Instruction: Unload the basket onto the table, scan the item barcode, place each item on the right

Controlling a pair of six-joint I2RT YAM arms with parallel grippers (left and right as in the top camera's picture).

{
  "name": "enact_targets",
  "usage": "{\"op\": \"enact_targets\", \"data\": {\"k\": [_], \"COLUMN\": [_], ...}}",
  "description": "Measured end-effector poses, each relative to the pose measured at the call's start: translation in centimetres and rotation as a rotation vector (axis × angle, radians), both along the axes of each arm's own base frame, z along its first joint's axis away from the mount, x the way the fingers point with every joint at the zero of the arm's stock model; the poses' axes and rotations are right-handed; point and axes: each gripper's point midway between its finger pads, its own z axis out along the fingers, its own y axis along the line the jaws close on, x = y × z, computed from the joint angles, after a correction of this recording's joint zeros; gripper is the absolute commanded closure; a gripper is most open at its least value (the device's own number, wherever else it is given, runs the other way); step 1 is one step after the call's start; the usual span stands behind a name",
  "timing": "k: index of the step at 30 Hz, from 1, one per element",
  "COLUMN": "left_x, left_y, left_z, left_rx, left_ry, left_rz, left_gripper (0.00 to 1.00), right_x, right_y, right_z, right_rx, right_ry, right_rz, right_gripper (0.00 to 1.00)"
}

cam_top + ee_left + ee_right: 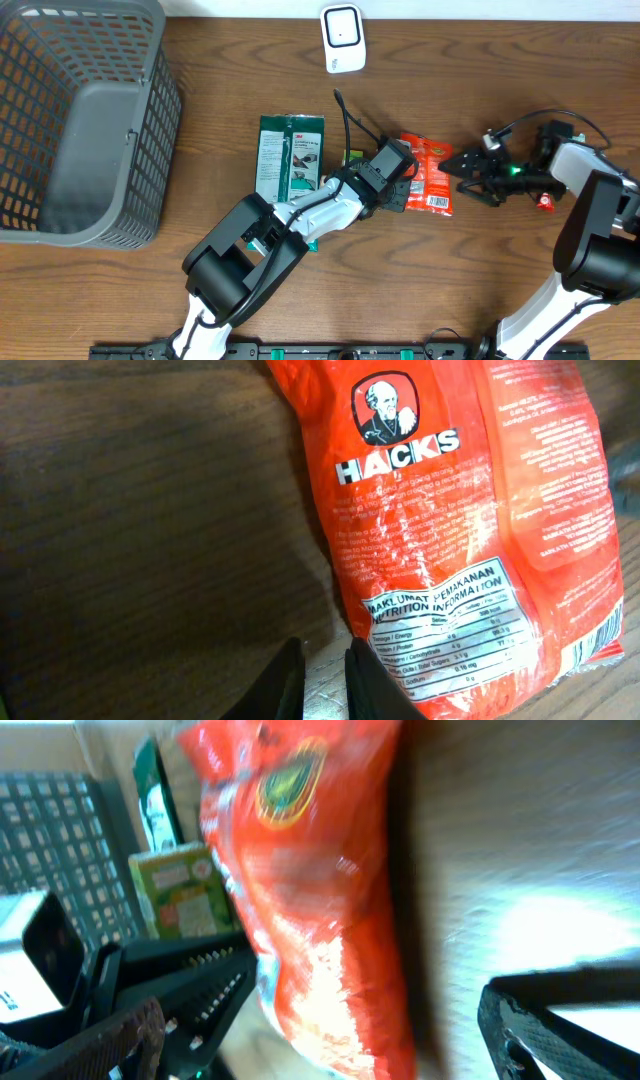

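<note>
An orange Hacks candy bag [428, 172] lies flat on the wooden table, right of centre. Its back with the nutrition panel [445, 625] fills the left wrist view; I cannot make out a barcode. My left gripper [398, 188] sits over the bag's left edge. Its jaws [325, 682] are almost together, with the shiny table top showing in the thin slit. My right gripper [463, 172] stands wide open just right of the bag [320, 910], one finger on either side of it in that view, not touching. The white scanner [342, 38] stands at the table's far edge.
A grey mesh basket [80, 120] fills the left of the table. A dark green packet [290, 155] lies left of the left arm. A small light green box [180, 900] sits beside the bag, partly under the left arm.
</note>
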Motion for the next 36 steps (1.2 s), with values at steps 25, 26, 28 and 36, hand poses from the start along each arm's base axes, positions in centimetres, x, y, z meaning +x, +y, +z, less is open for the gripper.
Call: {"op": "enact_targets", "data": {"k": [25,26,28,36], "left_x": [-0.4,-0.4,-0.4,-0.5], "left_y": [0.4,0.4,0.4,0.5], "left_z": [-0.4,-0.4,-0.4,-0.4], "left_rx": [0.021,0.021,0.021,0.023], "left_ry": [0.021,0.021,0.021,0.022], "left_rz": [-0.001,-0.001,-0.001,-0.001], "left_gripper": [0.83,0.83,0.83,0.83], "right_x": [1.8,1.7,1.5,0.6], "right_y": [2.0,2.3,3.0,4.3], "right_z": [-0.9,-0.9,-1.0,-1.5], "right_rx": [-0.067,-0.061,-0.050,-0.028], "right_ry": [-0.154,-0.156,-0.154,-0.128], "right_rz": [0.061,0.067,0.078,0.103], "right_gripper": [0.28,0.29,0.32,0.58]}}
